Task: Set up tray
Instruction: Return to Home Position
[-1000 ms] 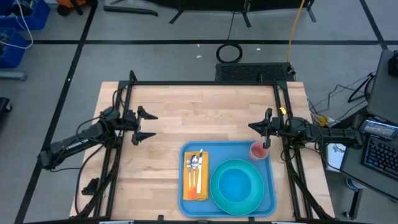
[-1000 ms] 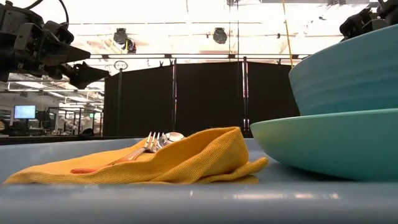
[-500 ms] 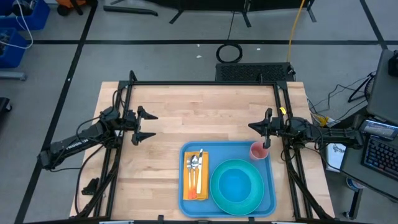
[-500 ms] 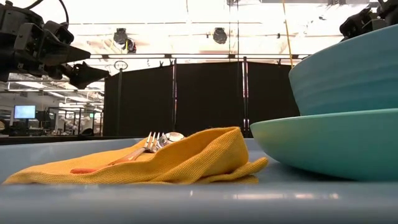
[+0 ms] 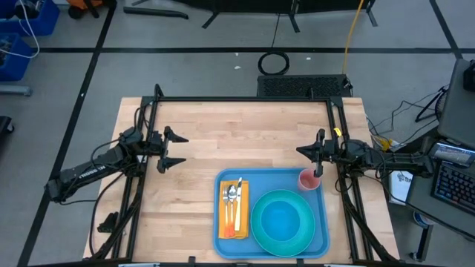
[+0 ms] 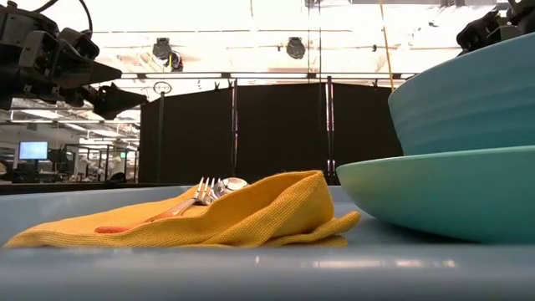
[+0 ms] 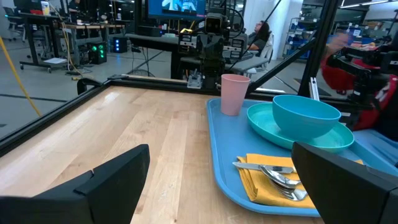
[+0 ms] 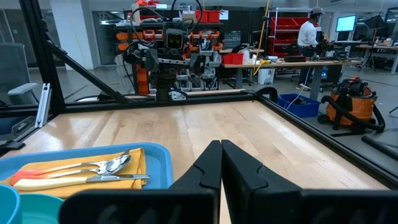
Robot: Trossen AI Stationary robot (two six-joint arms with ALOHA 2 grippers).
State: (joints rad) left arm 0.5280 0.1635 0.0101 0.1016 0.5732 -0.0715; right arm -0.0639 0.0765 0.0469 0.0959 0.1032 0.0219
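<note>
1. Tray [image 5: 274,180]: a large, flat, blue plastic rectangle with rounded corners and a low raised rim. Its surface is smooth and slightly glossy.
2. Tray position: it lies flat on the wooden table [image 5: 237,133] at the near edge in the high view, right of centre, and nearer to the right arm than to the left arm.
3. Tray contents, left part: an orange-yellow folded napkin [image 5: 234,222] lies flat. Three pieces of cutlery [image 5: 233,202] rest side by side on it, parallel to the tray's short sides.
4. Tray contents, right part: a round teal plate [image 5: 261,236] rests on the tray floor. A blue bowl [image 5: 282,221] sits upright in its middle.
5. Tray contents, far right corner: a pink cup [image 5: 308,179] stands upright, just beside the plate.
6. Left gripper [image 5: 178,150]: it hangs above bare table, well apart from the tray. Its two fingers are spread wide and hold nothing, as the left wrist view confirms.
7. Right gripper [image 5: 303,152]: it hangs above the table just beyond the tray's far right corner, near the cup. Its fingers [image 8: 242,171] are pressed together, with nothing between them.
</note>
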